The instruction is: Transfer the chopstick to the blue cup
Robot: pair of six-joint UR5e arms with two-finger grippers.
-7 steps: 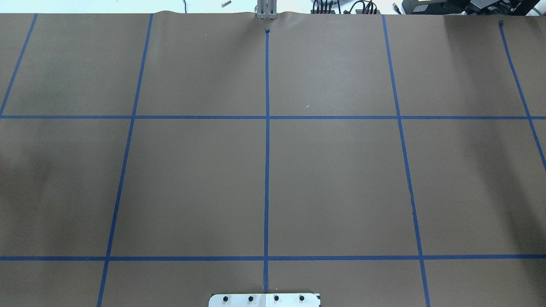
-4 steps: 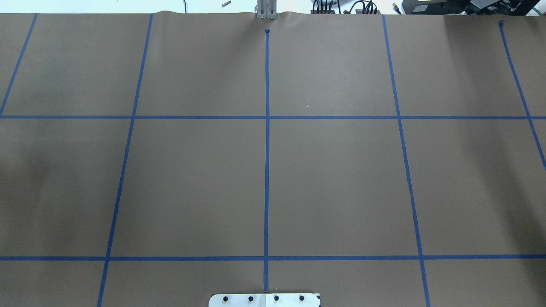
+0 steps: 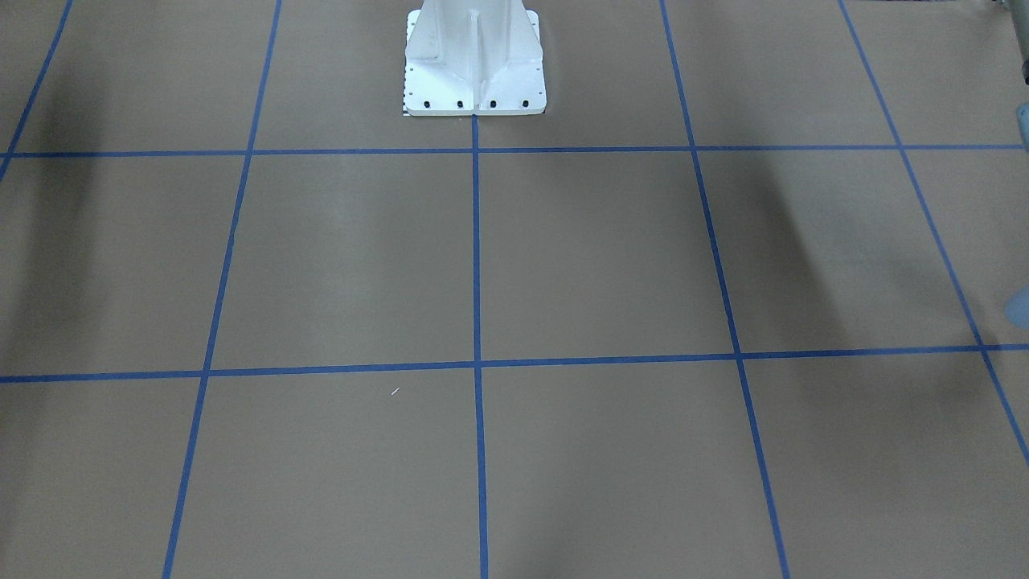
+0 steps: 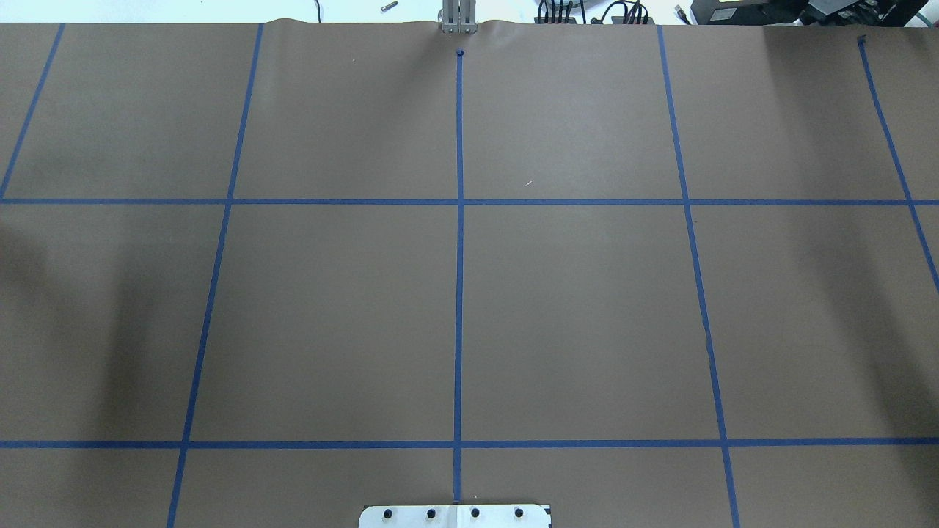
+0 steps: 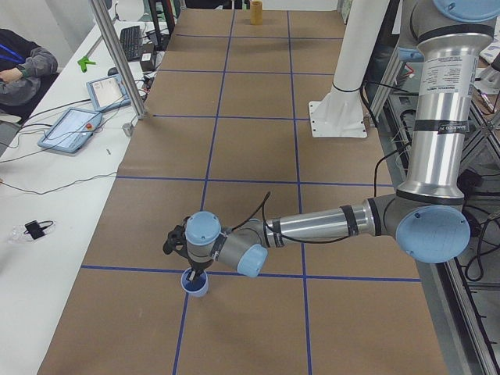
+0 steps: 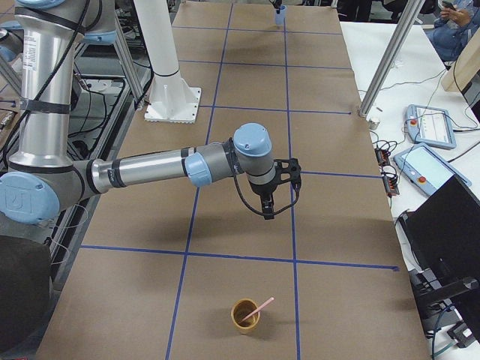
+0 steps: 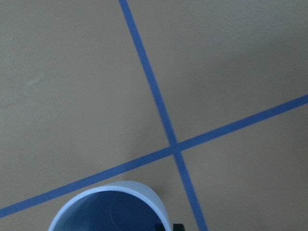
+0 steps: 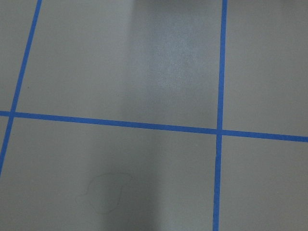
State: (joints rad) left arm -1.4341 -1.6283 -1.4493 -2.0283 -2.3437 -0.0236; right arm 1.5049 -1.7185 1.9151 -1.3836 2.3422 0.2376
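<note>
The blue cup (image 5: pixel 194 283) is held up by my left gripper at the table's left end. It also fills the bottom of the left wrist view (image 7: pixel 110 209), dark blue and empty inside. My left gripper (image 5: pixel 190 264) is shut on its rim. The pink chopstick (image 6: pixel 262 307) leans in a brown cup (image 6: pixel 245 315) at the table's right end. My right gripper (image 6: pixel 268 206) points down above the paper, well short of that cup, with nothing seen in it; its state cannot be told.
Brown paper with a blue tape grid (image 4: pixel 459 202) covers the table. The white robot base (image 3: pixel 474 60) stands at the near middle edge. Tablets and cables (image 5: pixel 74 125) lie on the white side table. A metal post (image 6: pixel 379 75) stands at the far edge.
In the overhead view only the shadows at the left side of the table have shifted a little. No arm or object shows there.
</note>
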